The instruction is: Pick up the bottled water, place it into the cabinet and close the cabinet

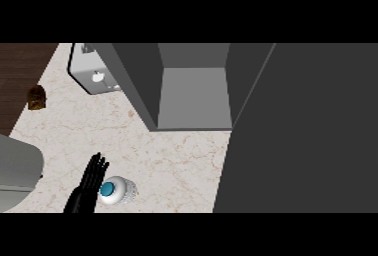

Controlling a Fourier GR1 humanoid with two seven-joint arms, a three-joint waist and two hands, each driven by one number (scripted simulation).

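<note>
The bottled water (117,190) stands upright on the marble counter (170,160) near the lower left, seen from above as a white round body with a blue cap. My left hand (87,186) is just left of it, fingers straight and pointing up the view, its edge against or very close to the bottle; it holds nothing. The cabinet (193,95) stands open at the top middle, with a bare grey inside. Its dark door (303,130) swings out and fills the right side of the view. My right hand does not show.
A metal-grey appliance (94,75) with a white knob sits at the counter's back left beside the cabinet wall. A small brown object (35,97) lies at the counter's left edge by the dark floor. A grey rounded form (16,170) fills the lower left edge.
</note>
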